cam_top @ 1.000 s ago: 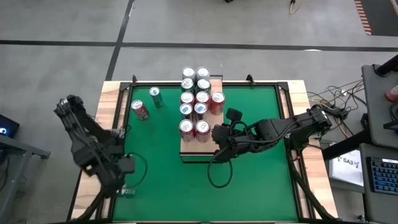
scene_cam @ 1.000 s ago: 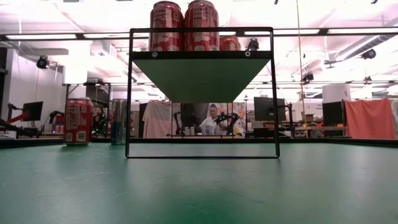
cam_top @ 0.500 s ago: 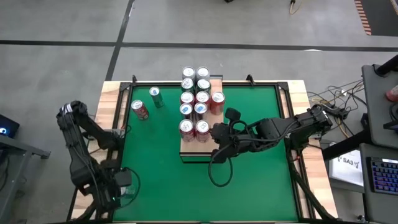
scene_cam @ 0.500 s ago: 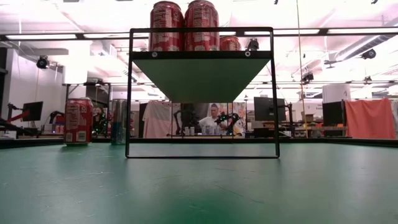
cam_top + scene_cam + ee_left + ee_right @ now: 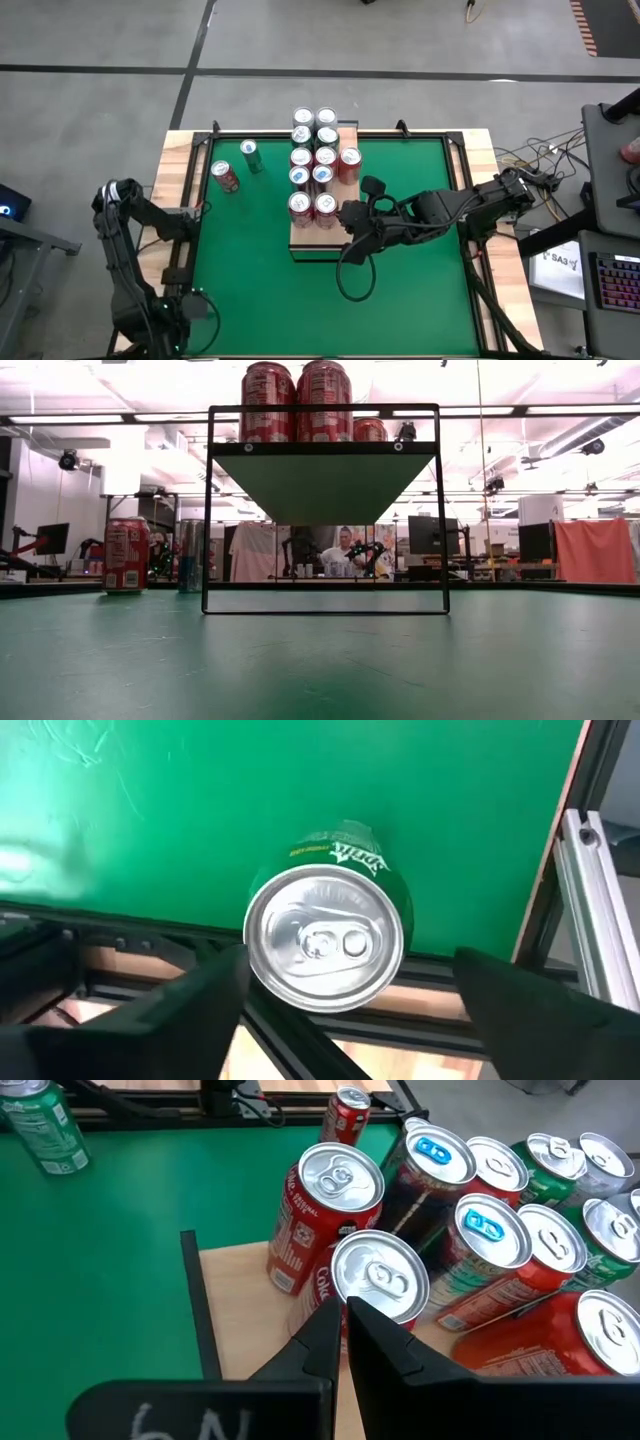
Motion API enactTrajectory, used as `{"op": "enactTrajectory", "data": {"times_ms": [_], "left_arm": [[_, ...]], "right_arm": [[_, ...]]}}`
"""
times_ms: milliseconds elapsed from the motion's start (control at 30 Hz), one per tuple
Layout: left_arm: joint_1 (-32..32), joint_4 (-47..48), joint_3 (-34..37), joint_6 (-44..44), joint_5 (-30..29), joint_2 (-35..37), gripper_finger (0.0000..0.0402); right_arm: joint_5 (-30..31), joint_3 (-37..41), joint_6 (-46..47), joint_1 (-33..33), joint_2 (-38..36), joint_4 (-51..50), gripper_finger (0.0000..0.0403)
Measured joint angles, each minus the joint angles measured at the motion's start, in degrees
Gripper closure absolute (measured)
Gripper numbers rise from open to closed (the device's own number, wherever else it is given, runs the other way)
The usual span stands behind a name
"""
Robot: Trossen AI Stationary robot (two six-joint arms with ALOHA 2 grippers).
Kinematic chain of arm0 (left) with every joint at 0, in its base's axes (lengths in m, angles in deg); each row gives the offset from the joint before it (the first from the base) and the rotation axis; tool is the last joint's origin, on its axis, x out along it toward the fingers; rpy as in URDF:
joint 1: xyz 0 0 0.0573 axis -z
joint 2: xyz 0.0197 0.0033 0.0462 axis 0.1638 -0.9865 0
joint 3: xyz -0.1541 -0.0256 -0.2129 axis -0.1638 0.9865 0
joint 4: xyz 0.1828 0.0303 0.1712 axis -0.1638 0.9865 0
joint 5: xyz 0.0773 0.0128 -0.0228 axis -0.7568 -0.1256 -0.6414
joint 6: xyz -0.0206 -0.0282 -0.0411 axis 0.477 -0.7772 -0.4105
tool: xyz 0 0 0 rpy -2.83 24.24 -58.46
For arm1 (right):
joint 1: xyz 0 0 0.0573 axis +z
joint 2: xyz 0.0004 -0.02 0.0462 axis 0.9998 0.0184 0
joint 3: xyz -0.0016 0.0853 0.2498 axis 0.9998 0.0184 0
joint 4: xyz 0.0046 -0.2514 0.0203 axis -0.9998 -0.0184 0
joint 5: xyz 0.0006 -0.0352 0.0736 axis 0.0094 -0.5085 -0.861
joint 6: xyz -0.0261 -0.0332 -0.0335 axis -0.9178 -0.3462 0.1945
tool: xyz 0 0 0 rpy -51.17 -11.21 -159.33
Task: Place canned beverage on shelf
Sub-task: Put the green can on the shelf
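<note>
Green can [image 5: 328, 925] sits between my spread left pincer [image 5: 335, 1005], untouched, at the table's near-left corner; eleven cans crowd the shelf [image 5: 318, 237], my right pincer [image 5: 345, 1342] clenched.

Green table [image 5: 260, 270], pale wood rim. Shelf [image 5: 318, 232] at centre, running near to far; cans [image 5: 313, 160] packed on its far part, near end bare. Red can [image 5: 225, 176] and green can [image 5: 250, 155] stand far left. Right tool [image 5: 347, 216] beside shelf's near cans. Left tool [image 5: 196, 308] at near-left corner.
</note>
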State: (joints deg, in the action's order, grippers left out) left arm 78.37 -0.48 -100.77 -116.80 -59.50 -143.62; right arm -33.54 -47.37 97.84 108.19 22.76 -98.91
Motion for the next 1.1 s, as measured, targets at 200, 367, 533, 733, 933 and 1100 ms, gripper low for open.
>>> {"op": "enactTrajectory", "data": {"times_ms": [200,367,533,733,933,1100], "left_arm": [[0.07,0.42,0.44,0.11,-3.71,1.53,0.004],[0.02,0.83,2.36,-0.37,-3.66,1.92,0.004],[0.02,-0.53,4.23,-0.99,-3.65,1.94,0.004],[0.02,-7.39,8.16,-1.28,-3.65,1.94,0.004],[0.02,-10.05,11.76,-3.8,-3.45,1.83,0.0048],[0.07,-9.58,11.48,-2.58,-3.2,1.86,0.0114]], "right_arm": [[0.02,0.0,0.0,0.0,0.0,0.0,0.039],[0.02,0.0,0.0,0.0,0.0,0.0,0.039],[0.02,0.0,0.0,0.0,0.0,0.0,0.039],[-0.01,0.0,0.75,0.0,0.0,-0.02,0.039],[-0.04,0.04,0.91,0.0,0.0,-0.01,0.039],[-0.04,0.07,0.99,0.0,0.02,0.0,0.039]]}}
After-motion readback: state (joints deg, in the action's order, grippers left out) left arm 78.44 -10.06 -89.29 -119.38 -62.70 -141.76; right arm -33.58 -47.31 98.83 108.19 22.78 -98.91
